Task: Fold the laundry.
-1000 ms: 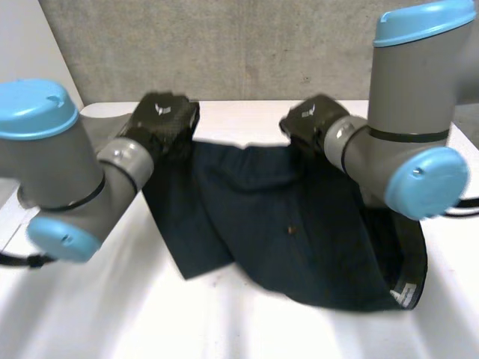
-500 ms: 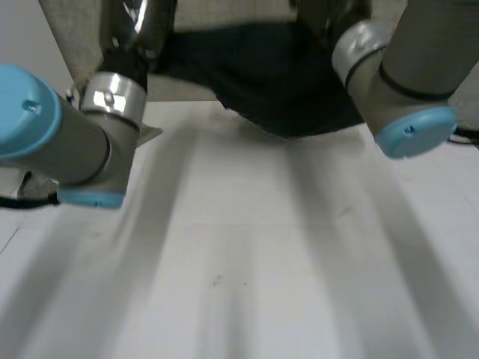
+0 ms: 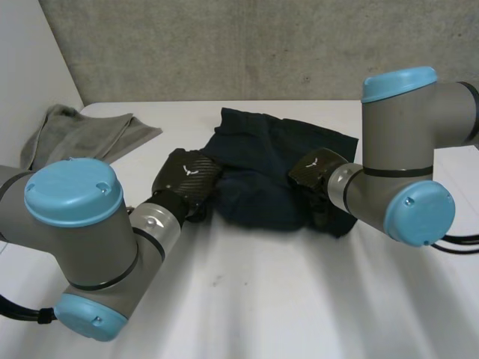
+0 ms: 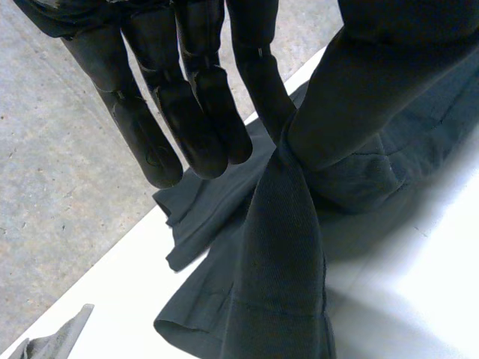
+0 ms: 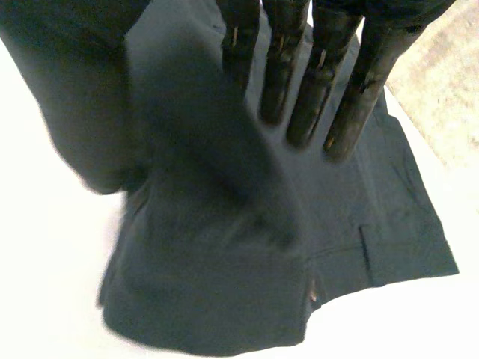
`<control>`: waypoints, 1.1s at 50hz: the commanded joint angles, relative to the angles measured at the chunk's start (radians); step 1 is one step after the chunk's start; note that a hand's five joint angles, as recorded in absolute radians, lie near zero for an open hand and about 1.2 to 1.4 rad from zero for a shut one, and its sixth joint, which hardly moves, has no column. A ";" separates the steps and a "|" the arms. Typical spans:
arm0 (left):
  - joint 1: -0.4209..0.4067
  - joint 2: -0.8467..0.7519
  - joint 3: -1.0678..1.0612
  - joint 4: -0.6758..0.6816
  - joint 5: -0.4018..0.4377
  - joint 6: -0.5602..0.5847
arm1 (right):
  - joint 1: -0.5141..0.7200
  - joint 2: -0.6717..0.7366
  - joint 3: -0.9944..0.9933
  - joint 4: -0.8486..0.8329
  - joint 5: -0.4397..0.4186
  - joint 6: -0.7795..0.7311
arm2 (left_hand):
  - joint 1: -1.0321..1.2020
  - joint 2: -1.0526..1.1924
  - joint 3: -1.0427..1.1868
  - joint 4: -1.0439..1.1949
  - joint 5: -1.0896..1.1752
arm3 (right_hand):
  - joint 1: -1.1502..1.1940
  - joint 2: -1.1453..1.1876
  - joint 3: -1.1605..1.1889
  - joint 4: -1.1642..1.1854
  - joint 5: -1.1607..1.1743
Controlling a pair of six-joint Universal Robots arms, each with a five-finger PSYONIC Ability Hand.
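**Both hands pinching dark navy garment, far middle of table**

Crumpled dark navy fabric garment (image 3: pixel 262 168) lies on the white table (image 3: pixel 262 299), in the middle toward the far edge, bunched with folds and one hem spread toward the far side. Left hand (image 3: pixel 187 173) is at the garment's left edge, touching it. Right hand (image 3: pixel 318 166) is on the garment's right part, near the right edge of the cloth.

Left wrist view: the left hand (image 4: pixel 187 97) has straight fingers, and a ridge of the garment (image 4: pixel 284 247) rises from the table (image 4: pixel 389 299) to the thumb side, so the cloth is pinched there. The rest of the garment lies flat under the fingertips.

Right wrist view: the right hand (image 5: pixel 322 67) has straight fingers over the garment (image 5: pixel 224 284). A fold climbs beside the fingers on the thumb side, held the same way, with white table (image 5: pixel 45 262) beside it.

Rumpled grey cloth (image 3: pixel 82 134) sits at the far left corner of the table, well apart from the navy garment. A corner of it (image 4: pixel 52 336) shows beyond the garment in the left wrist view. Concrete wall (image 3: pixel 262 45) stands behind the far edge.
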 commanded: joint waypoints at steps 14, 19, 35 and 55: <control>0.006 0.009 0.002 0.004 0.005 -0.005 | -0.267 -0.515 0.760 -0.399 -0.062 0.572 | 0.250 0.198 0.203 0.193 0.248 | 0.054 -0.019 -0.043 -0.041 -0.040; 0.006 0.009 0.002 0.004 0.006 -0.005 | -0.270 -0.530 0.897 -0.431 -0.120 0.582 | 0.250 0.198 0.203 0.193 0.248 | 0.145 0.072 0.048 0.050 0.051; 0.006 0.009 0.001 0.004 0.005 -0.007 | -0.233 -0.339 0.842 -0.554 -0.120 0.618 | 0.250 0.198 0.203 0.193 0.248 | 0.125 0.052 0.028 0.030 0.030; 0.012 0.007 0.001 0.004 0.006 -0.007 | -0.109 -0.152 0.629 -0.574 -0.006 0.618 | 0.250 0.198 0.203 0.193 0.248 | 0.139 0.066 0.042 0.045 0.045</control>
